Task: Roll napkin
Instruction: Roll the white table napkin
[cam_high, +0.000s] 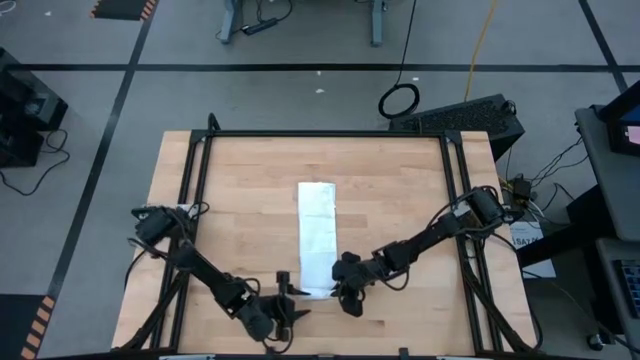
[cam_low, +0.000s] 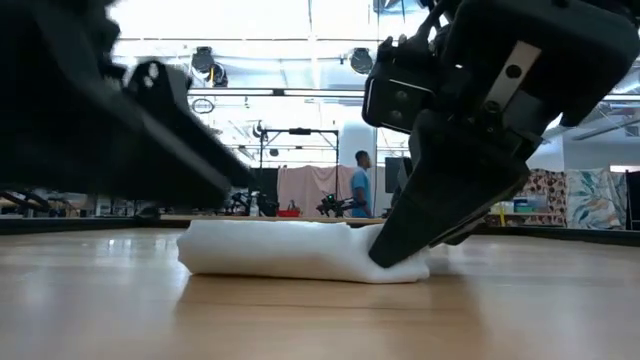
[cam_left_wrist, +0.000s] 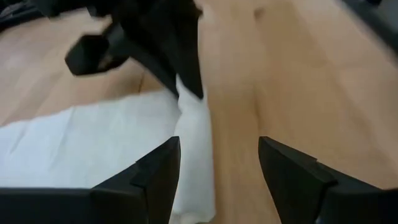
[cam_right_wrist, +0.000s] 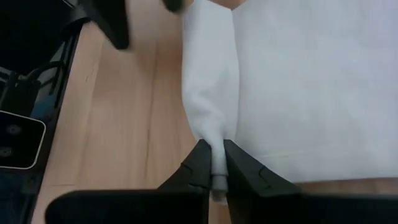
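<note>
White cloth napkin (cam_high: 318, 236) lies as a long folded strip mid-surface (cam_high: 400, 200); its near end is turned up into a first small roll. Right claw (cam_right_wrist: 212, 163) clenched on one end of that roll, pinching the fold between its fingertips, likely to hold the started turn so it won't spring flat. Left claw (cam_left_wrist: 219, 163) released, jaws spread, poised just off the roll's other end, touching nothing; probably about to regrip. No containers in sight. Most of the strip beyond the roll remains flat, unrolled.
</note>
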